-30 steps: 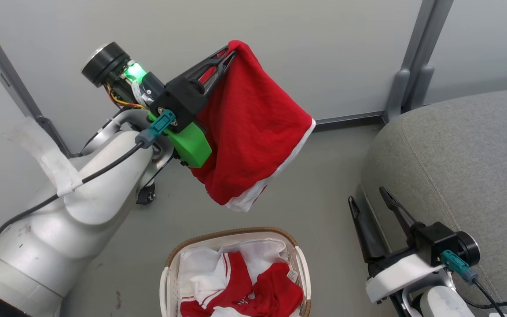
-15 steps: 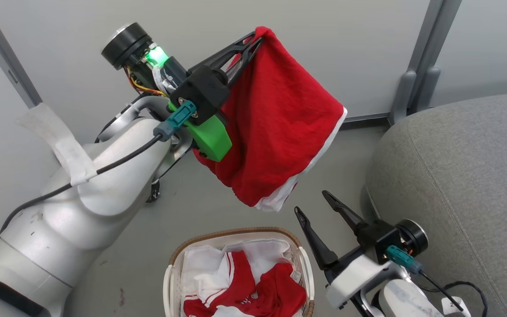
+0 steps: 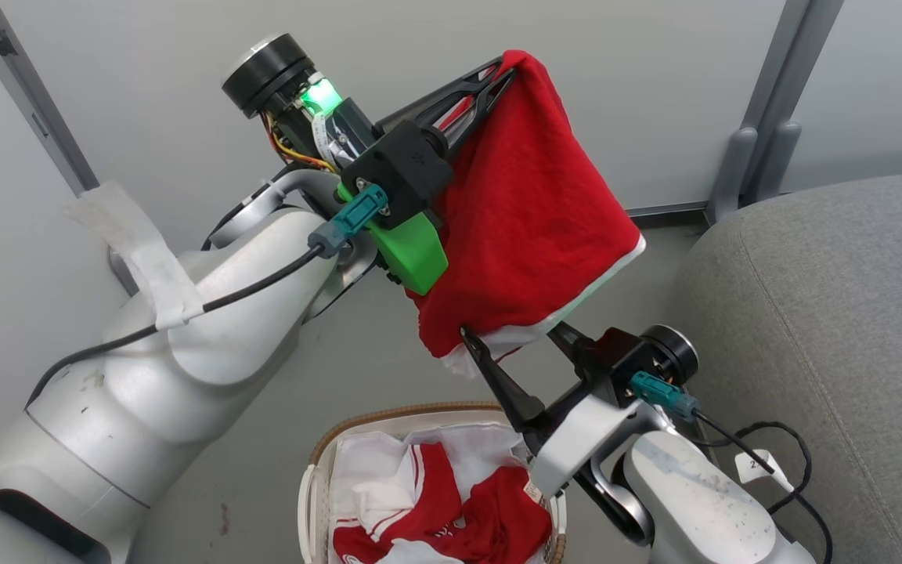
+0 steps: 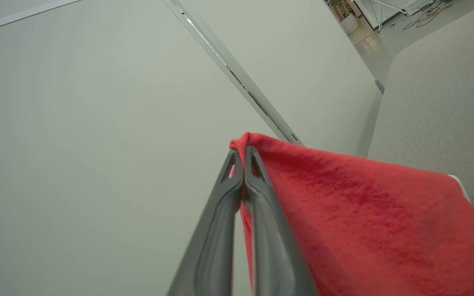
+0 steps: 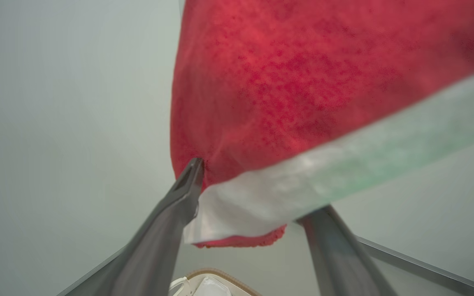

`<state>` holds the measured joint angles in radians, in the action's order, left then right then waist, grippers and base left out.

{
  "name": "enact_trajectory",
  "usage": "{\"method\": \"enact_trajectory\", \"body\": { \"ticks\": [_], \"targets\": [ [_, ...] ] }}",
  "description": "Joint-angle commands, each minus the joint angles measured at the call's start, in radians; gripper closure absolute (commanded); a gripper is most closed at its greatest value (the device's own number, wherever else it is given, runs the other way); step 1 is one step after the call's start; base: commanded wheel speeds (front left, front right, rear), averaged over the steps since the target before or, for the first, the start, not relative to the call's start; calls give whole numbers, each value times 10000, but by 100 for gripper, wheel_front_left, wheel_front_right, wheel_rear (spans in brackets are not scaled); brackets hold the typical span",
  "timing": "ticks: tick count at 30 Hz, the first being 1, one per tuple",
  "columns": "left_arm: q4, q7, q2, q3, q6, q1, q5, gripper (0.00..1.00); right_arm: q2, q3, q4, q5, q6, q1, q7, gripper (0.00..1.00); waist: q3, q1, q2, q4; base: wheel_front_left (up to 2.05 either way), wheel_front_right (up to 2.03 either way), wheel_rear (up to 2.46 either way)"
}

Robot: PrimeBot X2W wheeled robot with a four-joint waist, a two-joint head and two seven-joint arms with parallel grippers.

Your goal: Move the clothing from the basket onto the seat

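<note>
- While the left gripper (image 3: 507,69) is raised high in front of the wall panel (image 3: 146,78), its two fingers are pressed together on the top corner of a red garment (image 3: 529,211); the left wrist view confirms the pinch, with fabric folded over the fingertips (image 4: 241,154).
- The red garment hangs free below that grip as a broad sheet with a white band along its lower hem. It is clear of the floor (image 3: 341,376) and above the basket (image 3: 388,419), which it does not touch.
- The right gripper (image 3: 512,333) is spread wide and holds nothing. Its fingers point up at the lower hem of the garment, one on each side.
- In the right wrist view, the left-hand finger (image 5: 187,185) touches the red fabric at the hem corner, and the white band covers the tip of the other finger.
- The basket stands on the floor at the bottom centre of the head view. The remaining clothing (image 3: 435,486), red with white stripes, lies crumpled inside it on the white liner (image 3: 365,470).
- The seat (image 3: 835,313) is on the robot's right, beside the basket and apart from the hanging garment. No clothing lies on its visible surface.
</note>
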<state>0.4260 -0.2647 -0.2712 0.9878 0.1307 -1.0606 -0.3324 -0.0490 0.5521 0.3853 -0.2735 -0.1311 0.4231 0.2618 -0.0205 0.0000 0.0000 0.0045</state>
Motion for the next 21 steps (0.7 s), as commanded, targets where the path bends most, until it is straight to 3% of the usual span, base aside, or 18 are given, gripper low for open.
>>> {"method": "enact_trajectory", "body": {
  "ticks": [1, 5, 6, 8, 9, 10, 21],
  "targets": [
    [-33, 4, 14, 23, -2, -162, -60, 100, -39, 67, -90, -115, 8, 205, 49, 0, -5, 0, 0, 22, 0, 0, 0],
    [-93, 4, 65, 53, -2, -68, -128, 100, -43, -107, -351, -84, 8, 385, 49, 0, -28, 0, 0, 35, 0, 0, 0],
    [-112, 4, 74, 40, -2, -7, -135, 100, -28, -171, -451, -59, 8, 408, 49, 13, -36, 0, 0, 38, 0, 0, 0],
    [-122, 4, 88, 18, -3, 131, -180, 100, -31, -260, -548, -28, 8, 392, 49, 60, -49, 0, 0, 48, 0, 0, 0],
    [-114, 4, 93, 4, -2, 207, -188, 100, -30, -241, -587, -24, 8, 392, 49, 74, -57, 0, 0, 52, 0, 0, 0],
    [-101, 4, 93, -8, -3, 266, -209, 100, -30, -221, -628, 12, 8, 400, 49, 97, -65, 0, 0, 54, 0, 0, 0],
    [392, 6, -78, -384, -1, 1085, -598, 100, -31, -561, -868, 207, 8, 151, 49, 100, -112, 0, 0, 33, 0, 0, 0]
  ]
}}
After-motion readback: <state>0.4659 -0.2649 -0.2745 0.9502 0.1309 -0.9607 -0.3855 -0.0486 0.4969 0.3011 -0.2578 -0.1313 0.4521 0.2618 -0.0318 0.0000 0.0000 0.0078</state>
